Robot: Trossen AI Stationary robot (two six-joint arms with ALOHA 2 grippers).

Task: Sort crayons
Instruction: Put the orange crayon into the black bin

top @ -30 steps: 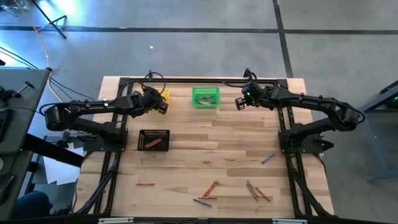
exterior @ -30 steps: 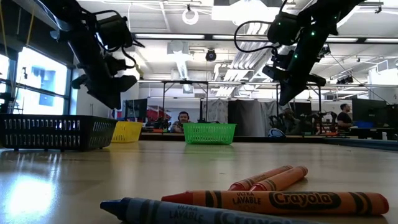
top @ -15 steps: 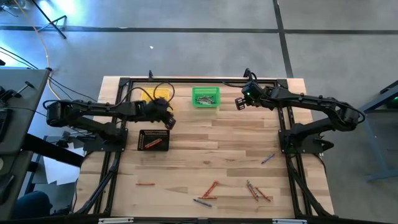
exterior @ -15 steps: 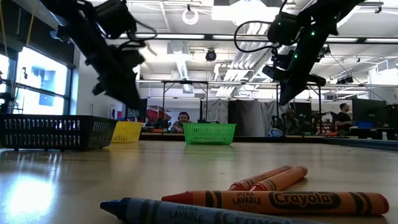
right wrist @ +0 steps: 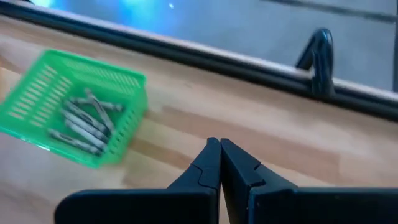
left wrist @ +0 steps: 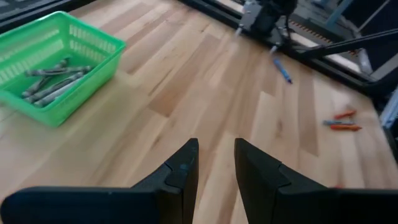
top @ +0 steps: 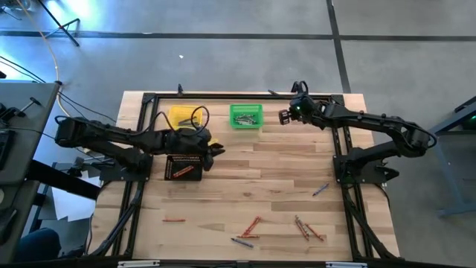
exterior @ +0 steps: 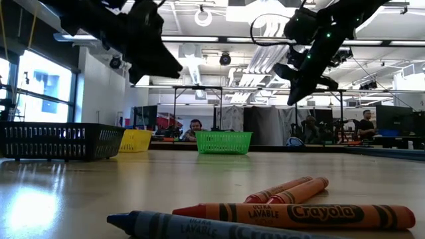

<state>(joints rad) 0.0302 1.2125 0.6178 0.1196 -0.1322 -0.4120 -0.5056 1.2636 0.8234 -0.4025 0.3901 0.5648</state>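
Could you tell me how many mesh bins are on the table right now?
3. The yellow bin sits at the far edge, the green bin beside it holding grey crayons, and the black bin nearer, under the left gripper.

One camera looks straight down on the table; another sits at tabletop level; both wrist cameras share the green bin.

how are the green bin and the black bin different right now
The green bin holds grey crayons; the black bin holds orange-red ones. The green bin sits at the table's far edge, nearer the right gripper; the black bin sits under the left gripper. Both are small mesh bins.
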